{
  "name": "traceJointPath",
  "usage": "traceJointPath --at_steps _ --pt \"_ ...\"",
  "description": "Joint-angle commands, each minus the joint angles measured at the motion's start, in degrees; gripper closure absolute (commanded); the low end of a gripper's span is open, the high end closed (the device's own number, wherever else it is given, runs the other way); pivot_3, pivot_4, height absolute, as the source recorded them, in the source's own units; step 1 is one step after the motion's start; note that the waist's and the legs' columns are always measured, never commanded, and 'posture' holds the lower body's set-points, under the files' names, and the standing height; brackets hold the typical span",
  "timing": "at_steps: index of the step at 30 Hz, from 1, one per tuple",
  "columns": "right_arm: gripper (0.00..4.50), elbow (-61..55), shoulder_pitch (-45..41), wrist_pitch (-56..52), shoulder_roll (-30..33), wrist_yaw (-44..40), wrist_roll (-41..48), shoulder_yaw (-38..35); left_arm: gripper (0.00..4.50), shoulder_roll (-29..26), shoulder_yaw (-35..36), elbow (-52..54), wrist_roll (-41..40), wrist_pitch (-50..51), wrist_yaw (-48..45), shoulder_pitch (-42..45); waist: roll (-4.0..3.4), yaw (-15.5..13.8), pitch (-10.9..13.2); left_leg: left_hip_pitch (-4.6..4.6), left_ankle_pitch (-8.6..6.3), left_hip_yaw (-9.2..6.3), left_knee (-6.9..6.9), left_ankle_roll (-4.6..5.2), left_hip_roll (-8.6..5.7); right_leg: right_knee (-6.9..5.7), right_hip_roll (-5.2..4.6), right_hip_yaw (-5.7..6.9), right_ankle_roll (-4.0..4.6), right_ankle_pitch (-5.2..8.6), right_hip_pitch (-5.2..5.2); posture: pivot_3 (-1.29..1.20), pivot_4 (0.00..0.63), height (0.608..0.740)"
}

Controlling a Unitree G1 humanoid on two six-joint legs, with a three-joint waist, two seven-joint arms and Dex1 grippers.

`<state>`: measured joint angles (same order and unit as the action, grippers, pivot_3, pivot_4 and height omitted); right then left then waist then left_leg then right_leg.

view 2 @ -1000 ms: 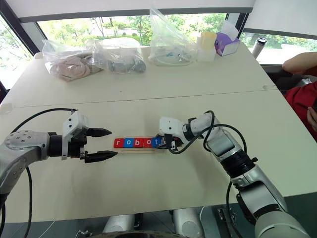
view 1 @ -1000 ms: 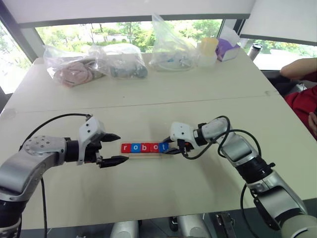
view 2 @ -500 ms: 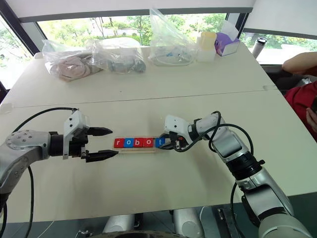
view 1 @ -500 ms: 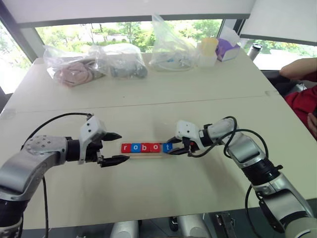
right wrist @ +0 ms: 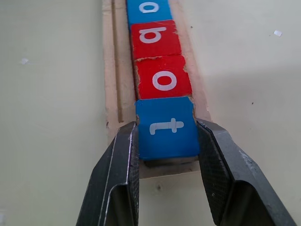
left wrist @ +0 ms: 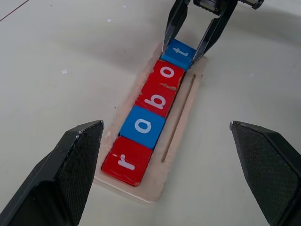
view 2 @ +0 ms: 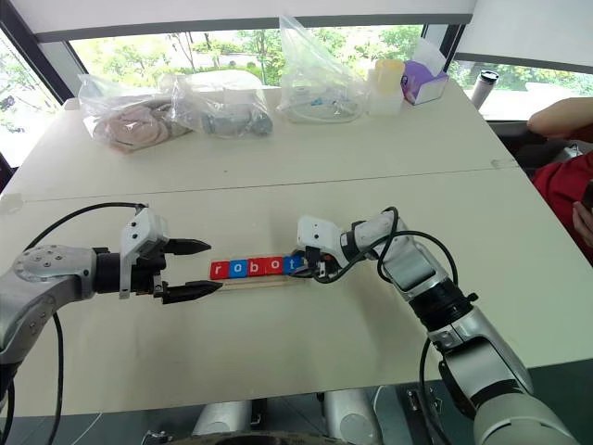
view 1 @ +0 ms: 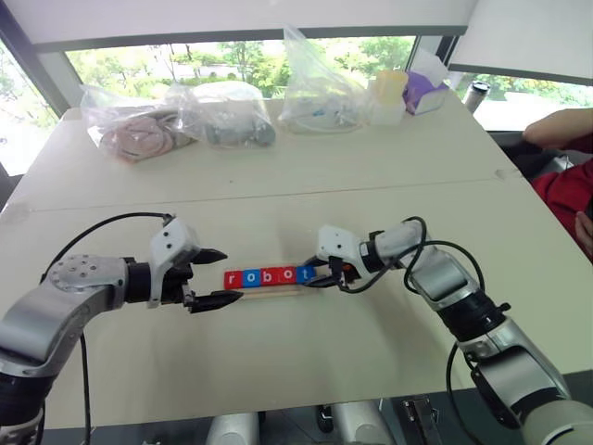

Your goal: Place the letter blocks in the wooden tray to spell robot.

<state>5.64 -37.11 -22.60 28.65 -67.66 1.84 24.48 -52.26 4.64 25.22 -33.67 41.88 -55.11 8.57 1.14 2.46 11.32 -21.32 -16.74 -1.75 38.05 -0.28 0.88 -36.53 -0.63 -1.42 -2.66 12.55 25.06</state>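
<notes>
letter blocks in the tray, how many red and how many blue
red blocks: 3, the r, the b and the second o
blue blocks: 2, the first o and the t
total: 5, all in the wooden tray

Letter blocks point(left wrist: 154, 103), five in one row on the wooden tray point(left wrist: 178, 123), each bearing a single white lowercase letter: red "r" point(left wrist: 127, 161), blue "o" point(left wrist: 142, 125), red "b" point(left wrist: 156, 100), red "o" point(left wrist: 167, 74), blue "t" point(right wrist: 165, 127); together they read "robot". No other text, brand or number is legible on the bags and containers at the far side of the bench point(view 1: 306, 167).
</notes>
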Motion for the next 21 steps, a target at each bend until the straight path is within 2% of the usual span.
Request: traceJointPath --at_steps 1,2,8,9,16,21 --pt "3.35 -1.19 -0.13 0.04 -0.13 -0.17 0.09 0.11 0.0 -0.13 0.65 2.0 -0.41 0.08 0.39 -0.13 0.0 -0.01 0.0 0.0 0.0 0.0 0.0 0.0 0.0 0.0 0.0 0.0 0.0 0.0 0.0 0.0 0.15 0.74" --pt "3.35 -1.29 0.01 -0.22 -0.18 -0.15 0.22 0.01 0.0 -0.16 0.62 2.03 -0.39 0.09 0.46 -0.12 0.0 0.0 0.0 0.0 0.0 0.0 0.0 0.0 0.0 0.0 0.0 0.0 0.0 0.0 0.0 0.0 0.15 0.74" --pt "0.38 -2.62 -0.15 -0.62 -1.39 1.21 1.57 -1.67 0.0 -0.15 0.24 1.52 -0.1 -0.13 0.45 0.3 0.0 -0.03 0.0 0.0 0.0 0.0 0.0 0.0 0.0 -0.01 0.0 0.0 0.0 0.0 0.0 0.0 0.15 0.74" --pt "0.07 -2.96 -0.22 -0.6 -1.48 1.18 1.95 -1.96 0.0 -0.15 0.21 1.42 -0.06 -0.19 0.41 0.33 0.0 -0.03 0.0 0.0 0.0 0.0 0.0 0.0 0.0 -0.01 0.0 0.0 0.0 0.0 0.0 0.0 0.15 0.74" --pt "0.07 -7.7 -0.7 -2.88 0.26 2.54 5.06 -6.69 0.0 -0.3 0.39 0.4 0.14 -0.59 -0.03 0.78 0.0 -0.09 0.0 -0.01 0.0 0.0 0.0 0.0 0.0 -0.01 -0.01 0.0 -0.01 0.0 0.01 0.0 0.15 0.74" --pt "0.07 -7.87 0.89 -0.5 3.09 6.28 1.93 -7.33 0.0 -0.55 0.85 -0.25 0.2 -0.75 -0.21 0.74 0.0 -0.17 0.0 -0.02 0.0 0.0 0.0 0.0 -0.02 0.0 -0.03 0.0 0.02 0.02 0.01 0.0 0.15 0.74"
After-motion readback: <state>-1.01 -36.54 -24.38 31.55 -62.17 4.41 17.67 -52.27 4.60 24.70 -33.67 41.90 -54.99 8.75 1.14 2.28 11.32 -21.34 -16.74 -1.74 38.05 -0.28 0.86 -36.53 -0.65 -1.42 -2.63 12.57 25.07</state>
